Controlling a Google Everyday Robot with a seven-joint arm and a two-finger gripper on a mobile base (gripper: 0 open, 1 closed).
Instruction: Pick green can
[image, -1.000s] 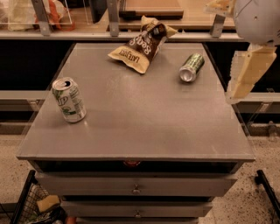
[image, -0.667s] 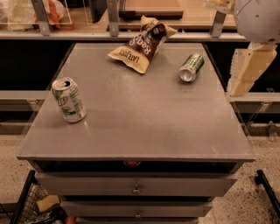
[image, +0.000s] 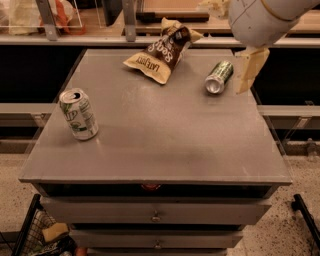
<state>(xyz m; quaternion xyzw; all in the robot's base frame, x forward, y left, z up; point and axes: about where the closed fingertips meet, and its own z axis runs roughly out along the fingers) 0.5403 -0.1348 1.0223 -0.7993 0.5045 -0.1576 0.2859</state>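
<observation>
A small dark green drink can (image: 219, 77) with pale stripes lies on its side on the grey counter (image: 165, 140), just right of a crumpled brown chip bag (image: 161, 49). Its long axis runs diagonally, with the shiny silver end toward the viewer and away from the bag. The robot's cream-coloured gripper (image: 248, 70) hangs further right of the bag, just beside the can on its far side. The jaws are wide open. The reach looks short and leftward, with the jaws probably closing across the can's width.
</observation>
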